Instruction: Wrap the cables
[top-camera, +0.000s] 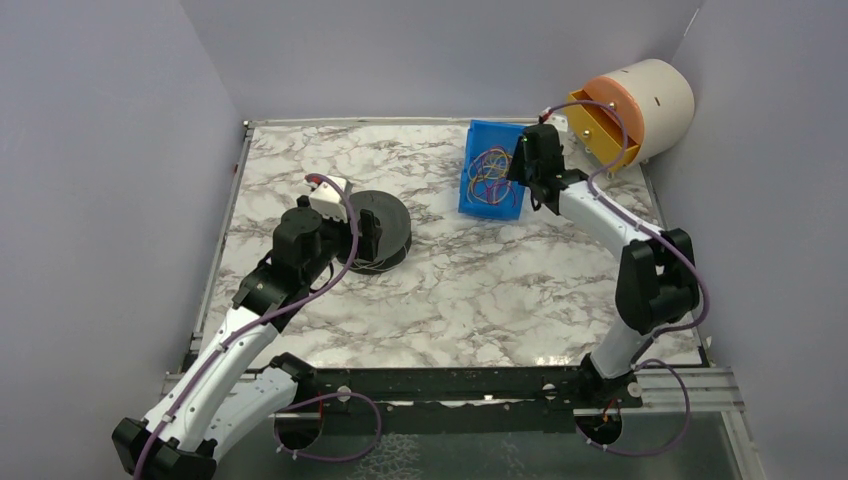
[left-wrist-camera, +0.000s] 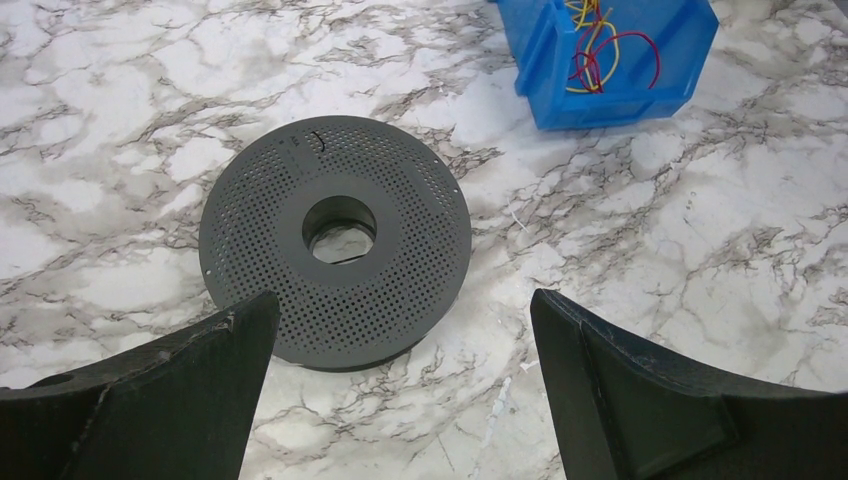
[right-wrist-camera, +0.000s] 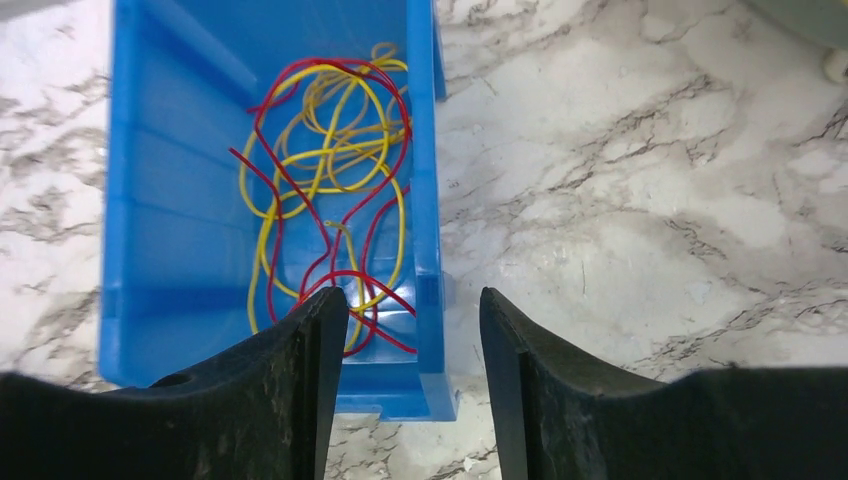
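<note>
The cables are thin red and yellow wires lying tangled in a blue bin at the back of the table. They also show in the top view and the left wrist view. My right gripper is open and empty, hovering over the bin's near right corner with the bin's right wall between the jaws. A dark grey perforated spool lies flat on the marble table. My left gripper is open and empty high above the spool.
An orange-and-cream drum with a yellow drawer stands at the back right corner, close behind my right arm. Grey walls enclose the table on three sides. The blue bin sits right of the spool.
</note>
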